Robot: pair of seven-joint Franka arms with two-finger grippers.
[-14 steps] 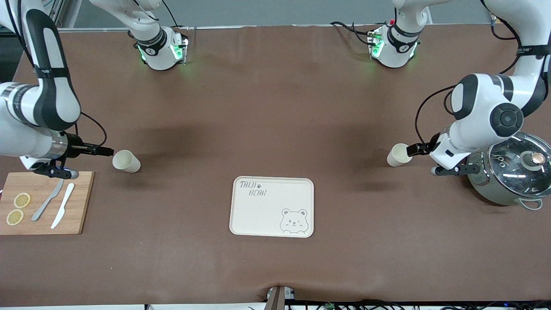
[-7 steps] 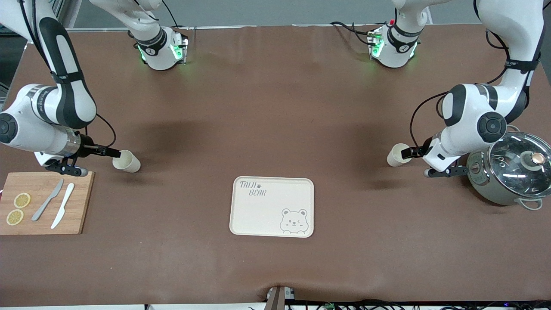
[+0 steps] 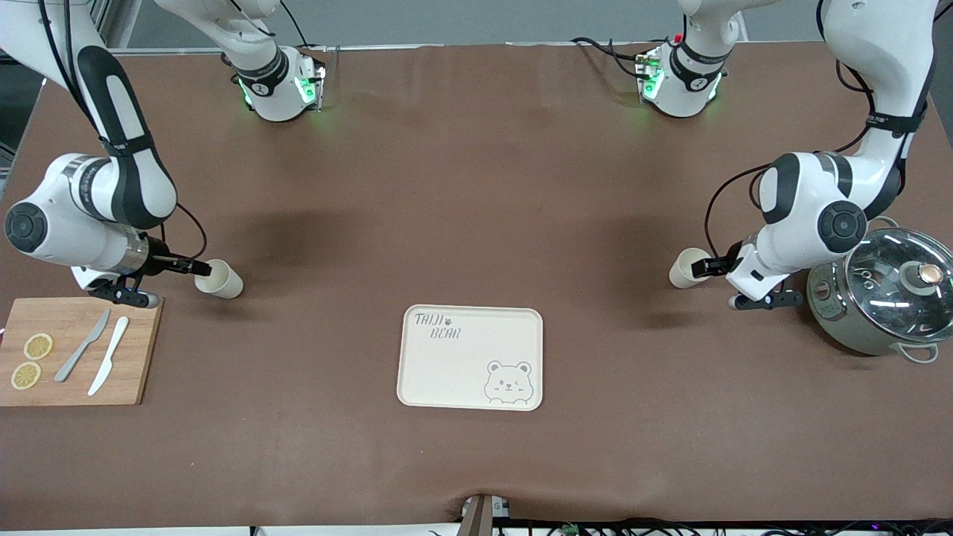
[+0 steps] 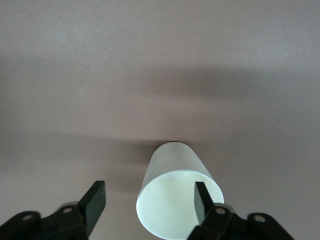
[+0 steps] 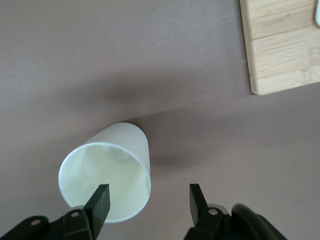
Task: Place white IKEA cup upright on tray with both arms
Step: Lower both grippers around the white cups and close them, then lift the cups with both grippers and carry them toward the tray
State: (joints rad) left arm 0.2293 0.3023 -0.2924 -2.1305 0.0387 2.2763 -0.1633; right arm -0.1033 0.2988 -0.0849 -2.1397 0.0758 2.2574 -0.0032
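At the middle of the brown table [image 3: 476, 186], toward the front camera's edge, lies the cream tray [image 3: 470, 357] with its grey "TAIJI BEAR" lettering and bear-face drawing, and nothing is on it.

Two white cups stand upright well apart from the tray, both farther from the front camera than it. One cup [image 3: 218, 278] stands toward the right arm's end of the table, its open mouth facing up toward the right gripper [image 3: 195, 266]. In the right wrist view the right gripper [image 5: 148, 201] has its fingers spread apart, one finger reaching into the cup's [image 5: 107, 170] mouth and the other outside the wall, not closed on it.

The other cup [image 3: 688, 267] stands toward the left arm's end of the table, its mouth turned up toward the left gripper [image 3: 713, 266]. In the left wrist view the left gripper [image 4: 149, 199] is likewise spread, one finger inside the mouth of that cup [image 4: 179, 196] and one outside, with a gap still showing.

Also relative to the tray, a wooden cutting board [image 3: 78, 350] with two lemon slices [image 3: 31, 361] and two knives [image 3: 95, 356] sits toward the right arm's end. A pot with a glass lid [image 3: 890, 286] stands toward the left arm's end.
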